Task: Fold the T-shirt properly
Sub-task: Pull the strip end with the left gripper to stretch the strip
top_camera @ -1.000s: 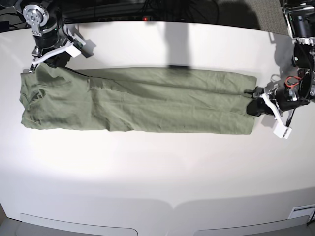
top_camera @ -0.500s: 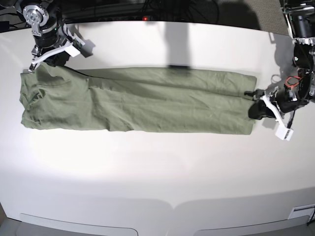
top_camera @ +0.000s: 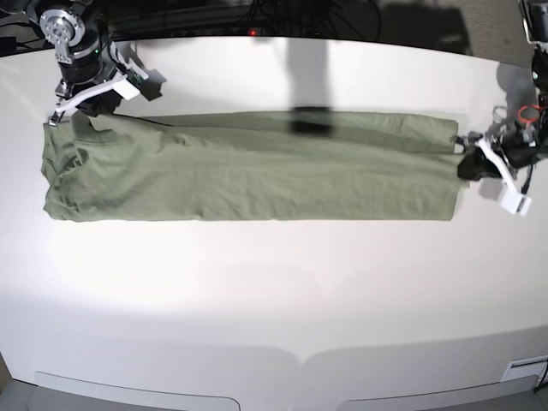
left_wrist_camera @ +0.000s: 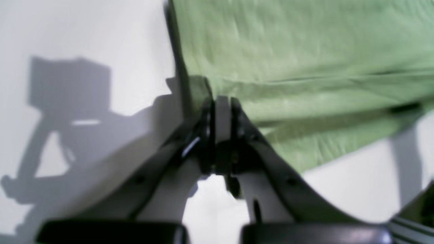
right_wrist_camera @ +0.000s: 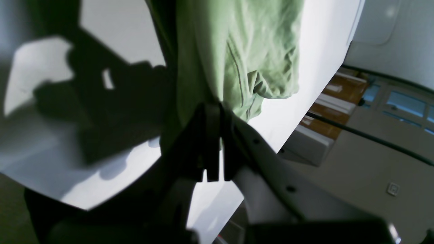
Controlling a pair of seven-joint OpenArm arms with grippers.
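Note:
The sage-green T-shirt (top_camera: pixel 257 167) lies on the white table (top_camera: pixel 274 300) as a long, narrow band, pulled out from left to right. My left gripper (top_camera: pixel 465 163) is shut on its right end; in the left wrist view the fingertips (left_wrist_camera: pixel 222 103) pinch the cloth's edge (left_wrist_camera: pixel 288 51). At the band's far left corner my right gripper (top_camera: pixel 75 116) is shut on the shirt. The right wrist view shows that gripper (right_wrist_camera: pixel 213 110) clamped on a bunched fold (right_wrist_camera: pixel 244 51) near the table's edge. The neck and label are hidden.
Dark cables (top_camera: pixel 257 17) run behind the table's back edge. The table's rounded front edge (top_camera: pixel 300 355) is near the bottom of the base view. A small white tag (top_camera: pixel 524 368) sits at the front right corner.
My left gripper has moved right and slightly towards the back, drawing the shirt longer and tauter. The right gripper has stayed almost where it was.

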